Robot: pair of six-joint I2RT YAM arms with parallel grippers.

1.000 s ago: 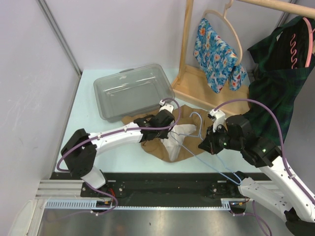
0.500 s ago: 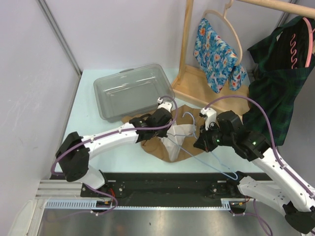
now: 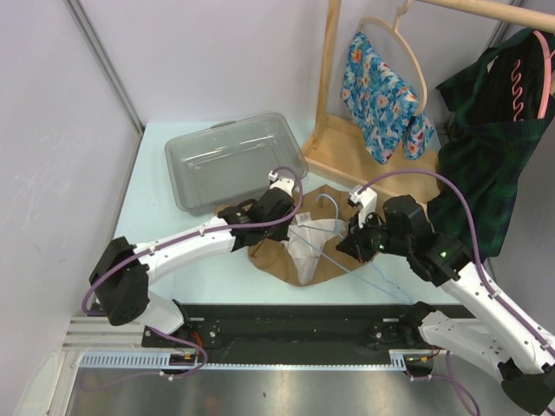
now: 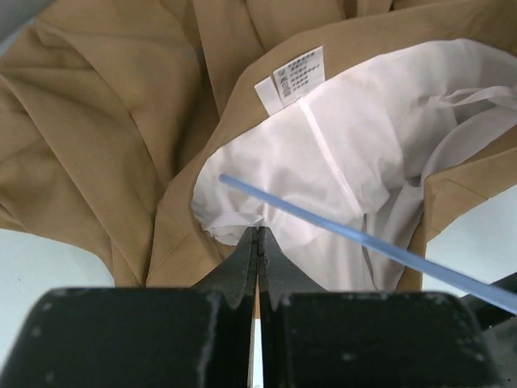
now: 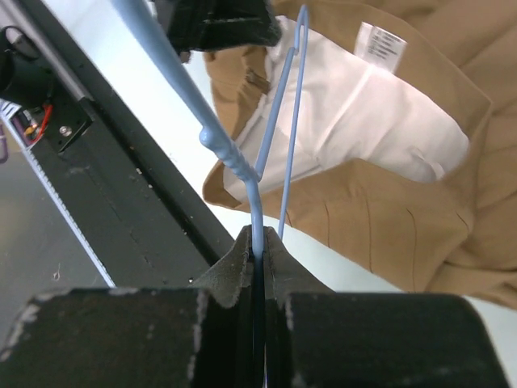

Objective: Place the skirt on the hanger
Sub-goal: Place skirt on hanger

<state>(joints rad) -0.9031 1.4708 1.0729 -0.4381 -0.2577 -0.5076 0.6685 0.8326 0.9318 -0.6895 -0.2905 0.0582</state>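
The tan skirt point(image 3: 264, 258) lies crumpled mid-table, its waist open and the white lining point(image 3: 305, 250) showing. My left gripper point(image 3: 289, 229) is shut on the waist edge where lining meets tan cloth point(image 4: 257, 230). A light blue hanger point(image 3: 368, 273) is pinched in my shut right gripper point(image 3: 349, 246), which sits just right of the skirt. In the right wrist view the hanger point(image 5: 234, 153) runs up from the jaws point(image 5: 258, 234), its shoulder end over the lining point(image 5: 363, 113). In the left wrist view a hanger bar point(image 4: 363, 240) crosses over the lining point(image 4: 323, 170).
A clear grey bin point(image 3: 234, 160) stands behind the skirt on the left. A wooden rack point(image 3: 328, 87) at the back right carries a floral garment point(image 3: 377, 91) and a dark plaid garment point(image 3: 490, 147). A black rail point(image 3: 286, 325) runs along the near edge.
My right gripper has carried the hanger leftward, so its shoulder end now lies over the skirt's lining. My left gripper has raised the waist edge a little.
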